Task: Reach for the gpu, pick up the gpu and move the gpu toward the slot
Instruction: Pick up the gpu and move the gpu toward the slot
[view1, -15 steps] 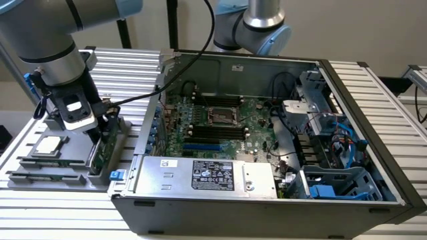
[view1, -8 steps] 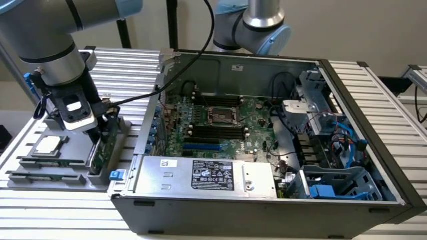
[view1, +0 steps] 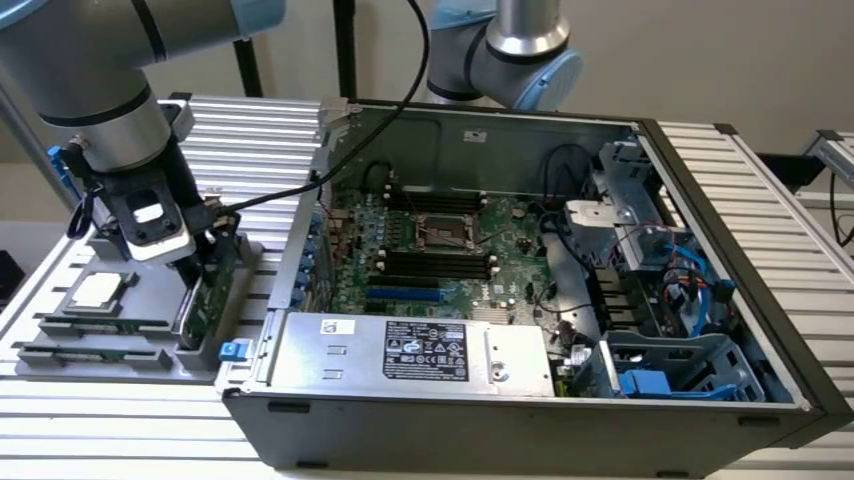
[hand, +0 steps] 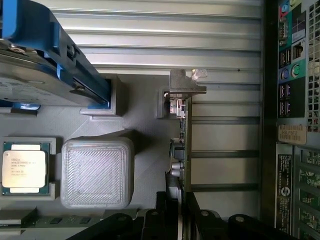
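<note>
Green gpu, edge-on, silver bracket

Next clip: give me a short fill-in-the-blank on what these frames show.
1. The gripper is at the green card, which stands on its ____ in the gray tray.
2. The hard drive in that tray has rails coloured ____.
3. The motherboard lies inside the open computer ____.

Missing words: edge; blue; case.
</note>
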